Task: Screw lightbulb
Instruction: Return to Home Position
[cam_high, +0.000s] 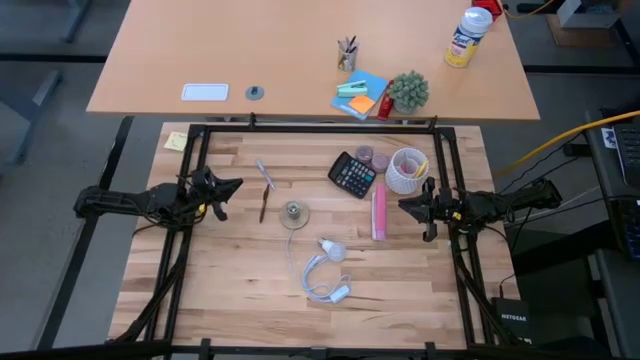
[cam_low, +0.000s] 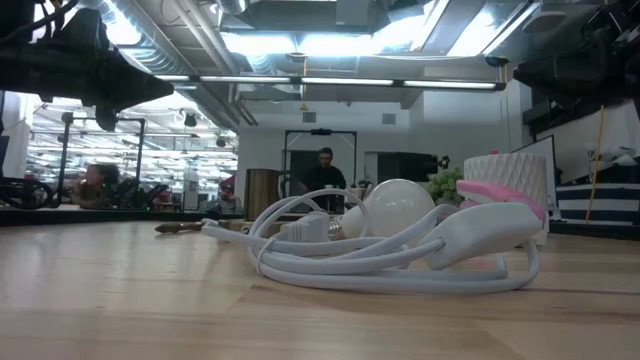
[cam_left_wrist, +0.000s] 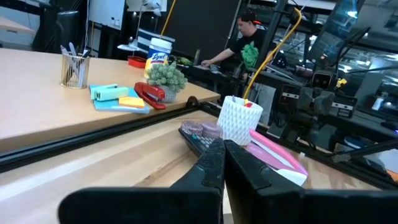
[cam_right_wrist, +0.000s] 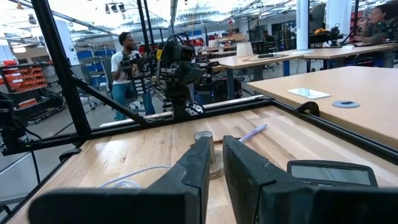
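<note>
Closest to the front edge: white plastic switch and plug with looped white cord (cam_high: 340, 293), plus the small frosted-white lightbulb (cam_high: 329, 248) lying on its side right against that cord, not in the lamp. Just beyond, short round gold lamp base (cam_high: 293, 213), nothing seated on top. Level with it, left gripper (cam_high: 233, 187) and right gripper (cam_high: 404, 205) parked well apart at either side, both pinched nearly closed on nothing, probably just resting clear of the work. Farther off, black calculator (cam_high: 353, 174) beside a white lattice cup (cam_high: 407, 170).
</note>
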